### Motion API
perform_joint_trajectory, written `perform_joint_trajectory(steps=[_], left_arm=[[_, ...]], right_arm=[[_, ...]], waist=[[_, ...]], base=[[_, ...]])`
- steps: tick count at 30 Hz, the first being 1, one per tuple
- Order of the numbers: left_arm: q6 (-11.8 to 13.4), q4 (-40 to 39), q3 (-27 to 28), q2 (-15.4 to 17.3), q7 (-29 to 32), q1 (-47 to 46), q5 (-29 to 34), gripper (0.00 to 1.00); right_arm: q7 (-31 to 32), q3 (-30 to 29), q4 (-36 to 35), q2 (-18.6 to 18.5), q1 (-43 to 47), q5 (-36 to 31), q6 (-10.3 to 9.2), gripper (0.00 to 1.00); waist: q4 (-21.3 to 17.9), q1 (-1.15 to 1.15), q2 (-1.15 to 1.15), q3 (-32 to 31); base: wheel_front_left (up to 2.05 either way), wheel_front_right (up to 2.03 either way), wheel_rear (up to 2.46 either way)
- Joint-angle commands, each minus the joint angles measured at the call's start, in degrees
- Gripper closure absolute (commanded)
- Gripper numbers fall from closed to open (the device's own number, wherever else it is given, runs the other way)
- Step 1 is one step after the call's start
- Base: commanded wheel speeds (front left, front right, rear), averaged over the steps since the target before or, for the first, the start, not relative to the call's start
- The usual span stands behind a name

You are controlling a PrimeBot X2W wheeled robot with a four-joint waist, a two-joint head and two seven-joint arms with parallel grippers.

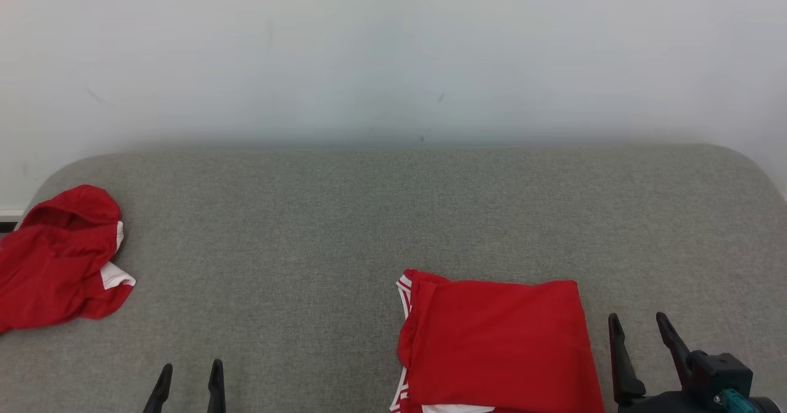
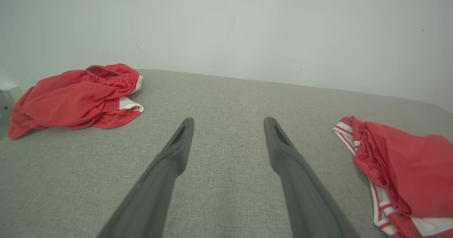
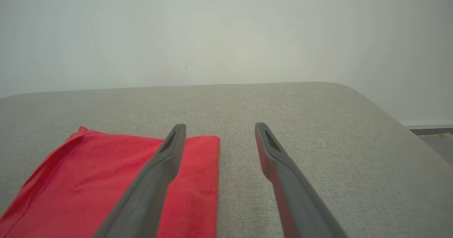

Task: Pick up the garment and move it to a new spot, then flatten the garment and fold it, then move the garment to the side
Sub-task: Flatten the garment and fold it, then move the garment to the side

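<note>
A folded red garment (image 1: 498,345) with white striped trim lies flat on the grey surface at the lower middle-right; it shows at the right edge of the left wrist view (image 2: 407,174) and at the lower left of the right wrist view (image 3: 106,181). My right gripper (image 1: 639,327) stands open just to the garment's right, apart from it, with nothing between its fingers (image 3: 166,153). My left gripper (image 1: 190,373) is open at the lower left over bare fabric, well left of the folded garment, holding nothing; its fingers (image 2: 177,142) point toward the wall.
A second red garment (image 1: 58,256) lies crumpled at the surface's far left edge, also seen in the left wrist view (image 2: 78,96). The grey padded surface (image 1: 369,216) has rounded far corners and meets a pale wall (image 1: 393,50) behind. Its right edge (image 3: 389,114) drops to the floor.
</note>
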Motion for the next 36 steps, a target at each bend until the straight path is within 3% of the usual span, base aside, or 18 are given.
perform_joint_trajectory(steps=[1, 22, 25, 28, 29, 36], left_arm=[[0.1, 0.4, -0.1, -0.2, -0.5, 0.6, 0.6, 0.0], [-0.8, 3.0, -0.1, 0.3, -2.1, -0.7, -0.3, 0.0], [-0.7, 2.9, -0.4, 0.2, -2.2, -0.8, -0.4, 0.0], [-0.5, 2.6, -0.3, 0.3, -2.2, -0.6, -0.4, 0.0], [-0.5, 2.6, -0.3, 0.3, -2.2, -0.6, -0.4, 0.0], [0.1, 1.4, -0.8, -0.1, -2.4, -0.8, 0.2, 0.0]], right_arm=[[-0.4, 0.1, 0.6, -0.1, 0.2, 0.1, 0.02, 0.0], [0.4, 1.5, 2.9, -0.1, -2.4, 1.0, 0.02, 0.0], [4.9, 0.6, 1.7, -0.1, -3.0, 0.1, 0.02, 0.0], [14.6, 0.2, 0.6, -0.1, -4.0, 1.0, 0.02, 0.0], [14.6, 0.2, 0.6, -0.1, -4.0, 1.0, 0.02, 0.0], [38.7, -2.0, -4.8, 0.0, -7.0, 0.1, 0.02, 0.0]], waist=[[-0.1, 0.0, 0.0, 0.0], [0.1, 0.0, 0.0, 0.6], [0.2, 0.0, 0.0, 0.7], [0.0, 0.0, 0.0, 0.8], [0.0, 0.0, 0.0, 0.8], [0.3, 0.0, 0.0, 2.1]], base=[[0.0, 0.0, 0.0], [0.0, 0.0, 0.0], [0.0, 0.0, 0.0], [0.0, 0.0, 0.0], [0.0, 0.0, 0.0], [0.0, 0.0, 0.0]])
